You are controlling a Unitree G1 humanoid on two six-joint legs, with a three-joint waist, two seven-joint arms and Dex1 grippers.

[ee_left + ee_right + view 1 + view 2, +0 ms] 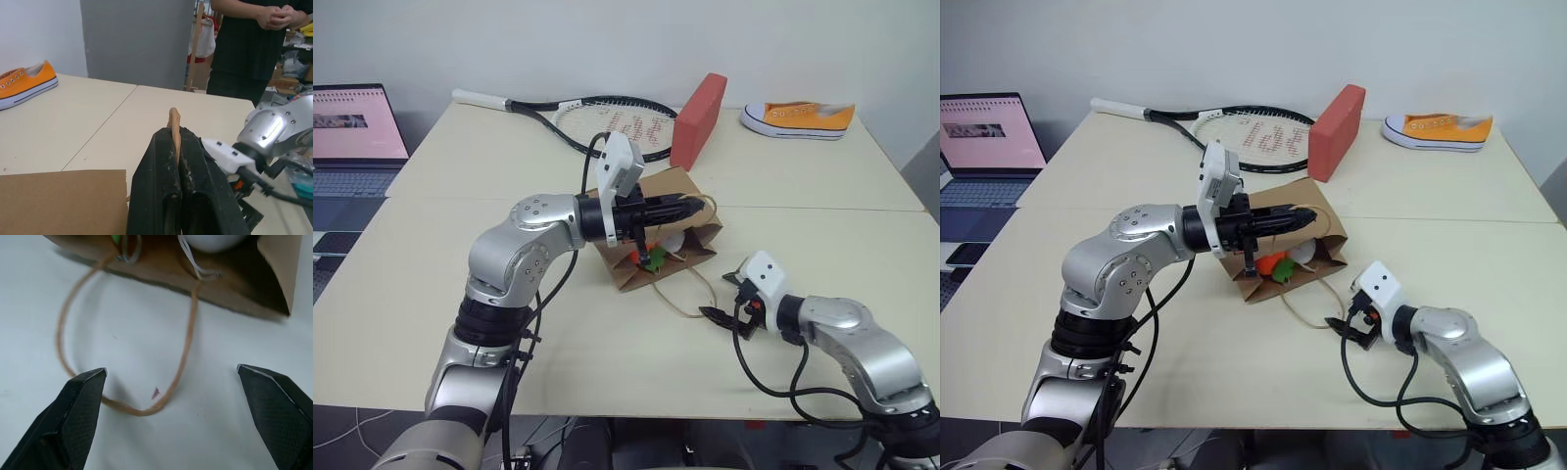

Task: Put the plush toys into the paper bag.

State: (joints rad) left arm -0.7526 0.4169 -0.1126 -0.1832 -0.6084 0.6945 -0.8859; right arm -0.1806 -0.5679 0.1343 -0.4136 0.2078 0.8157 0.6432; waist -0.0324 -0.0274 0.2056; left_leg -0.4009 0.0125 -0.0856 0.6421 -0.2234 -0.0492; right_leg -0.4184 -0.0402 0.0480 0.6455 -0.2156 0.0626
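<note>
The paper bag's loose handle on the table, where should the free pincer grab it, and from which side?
Probably at the bottom of the loose cord handle, coming from above: the loop lies flat on the table, and the open right pincer already straddles it.

A pale beige table [431, 294], made of two tops joined along a seam across mid-frame, carried everything. At upper centre lay a tennis racket [597, 122], its white handle toward the upper left. A red block [697, 119] stood on edge just right of the racket head. An orange-and-white sneaker [798, 118] lay at upper right. At frame centre a brown paper bag [661, 230] lay on its side, one cord handle [127, 357] looped flat on the tabletop below it.
</note>
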